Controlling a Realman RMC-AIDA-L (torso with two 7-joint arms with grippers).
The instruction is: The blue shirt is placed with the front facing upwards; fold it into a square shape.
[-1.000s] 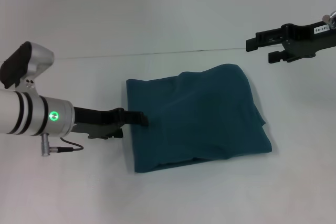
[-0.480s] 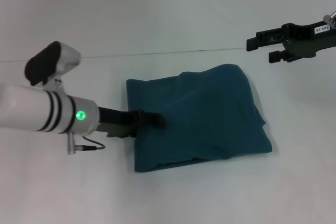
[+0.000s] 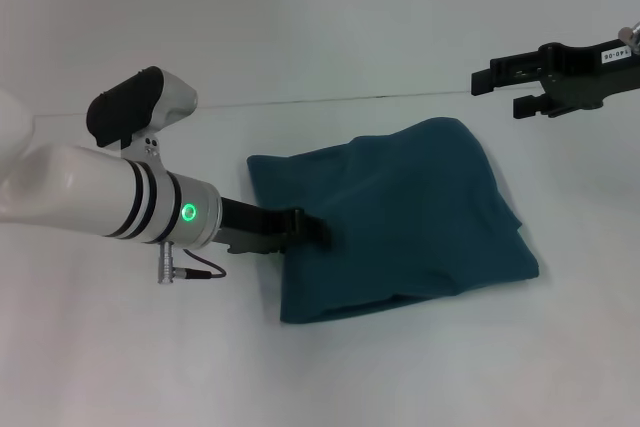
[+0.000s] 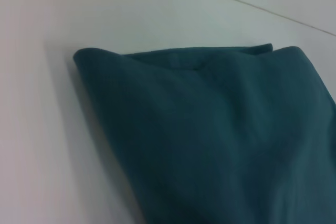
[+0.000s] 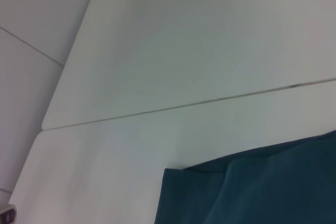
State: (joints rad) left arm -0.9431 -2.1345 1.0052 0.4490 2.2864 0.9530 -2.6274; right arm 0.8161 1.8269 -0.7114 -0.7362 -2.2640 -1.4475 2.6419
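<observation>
Left arm: it is seen reaching in low over the table (image 3: 120, 367) from the left of the blue shirt (image 3: 400, 217), close to the surface, probably so that the cloth can be pressed or pushed without being lifted.

Left gripper (image 3: 318, 229): the tip is laid on the left part of the blue shirt, just inside its left edge. The fingers are still mostly open, but it cannot be told whether cloth lies between them or is only pressed from above.

Blue shirt: it is found in the middle of the table, already folded into a thick, nearly square bundle. Only plain teal cloth is shown on top; no print and no collar are visible. In the left wrist view the folded shirt (image 4: 210, 140) is seen with a rounded corner and a soft ridge running across it.

Shape of the bundle: the sides are not quite parallel and the near right corner is pushed out, so the square is judged as not yet tidy.

Step in hand: a last straightening or a shift of the bundle is presumed, since the main folds seem done.

Right gripper (image 3: 500, 92): it is held high beyond the far right corner of the blue shirt, well apart from it, with the fingers parted and nothing between them. It is judged to be kept there out of the way.

Right wrist view: only the far edge of the shirt (image 5: 262, 187) and a table seam (image 5: 184, 106) are shown.
</observation>
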